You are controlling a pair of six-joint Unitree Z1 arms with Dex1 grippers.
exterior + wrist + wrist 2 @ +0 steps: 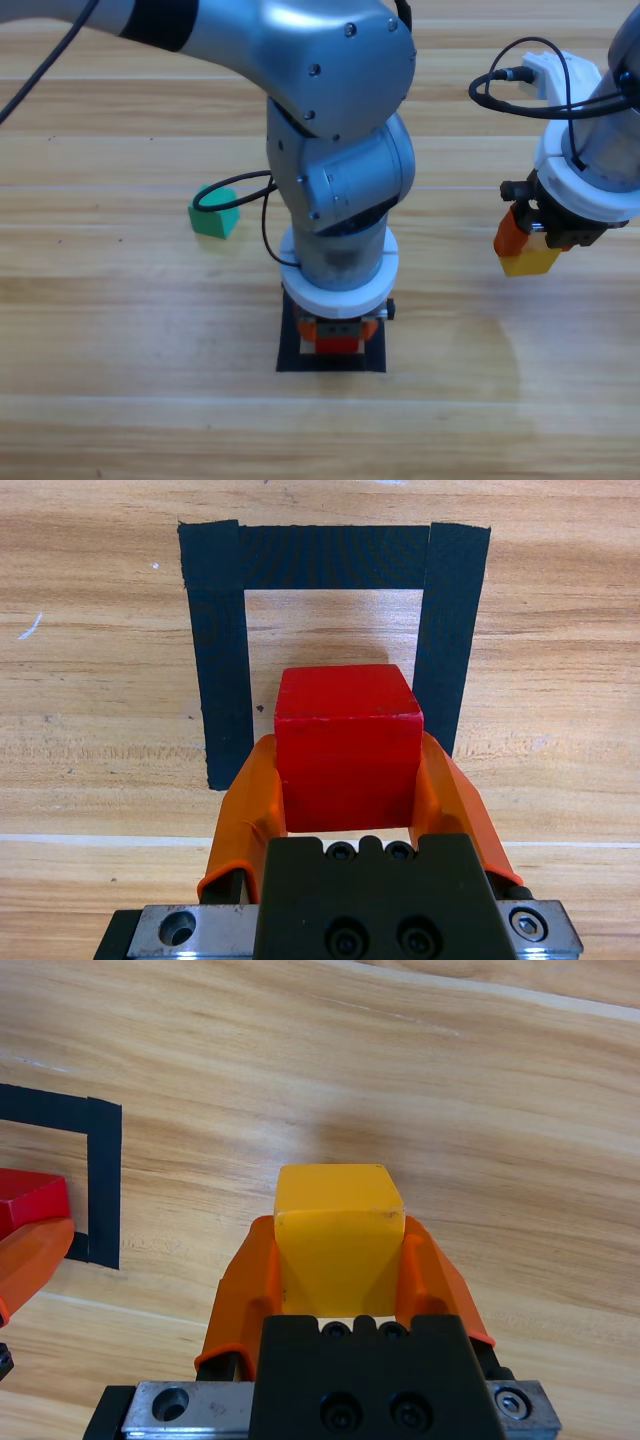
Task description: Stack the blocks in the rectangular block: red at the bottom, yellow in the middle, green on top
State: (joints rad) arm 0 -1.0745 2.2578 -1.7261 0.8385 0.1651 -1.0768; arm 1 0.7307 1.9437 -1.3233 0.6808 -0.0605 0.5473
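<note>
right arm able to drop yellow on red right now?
Probably not yet. The left gripper is shut on the red cube over the tape rectangle, covering it. The right gripper holds the yellow cube off to the side.

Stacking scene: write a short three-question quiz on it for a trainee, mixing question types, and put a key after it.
1. True or false: the left gripper holds the red cube over the black tape rectangle.
2. Which cube is clamped in the right gripper? A) green B) yellow C) red
3. Fill in: the cube that no gripper holds lies on the wooden table to the ____ of the left arm in the high view.

Key
1. True.
2. B, the yellow cube.
3. Left; it is the teal-green cube.
</note>
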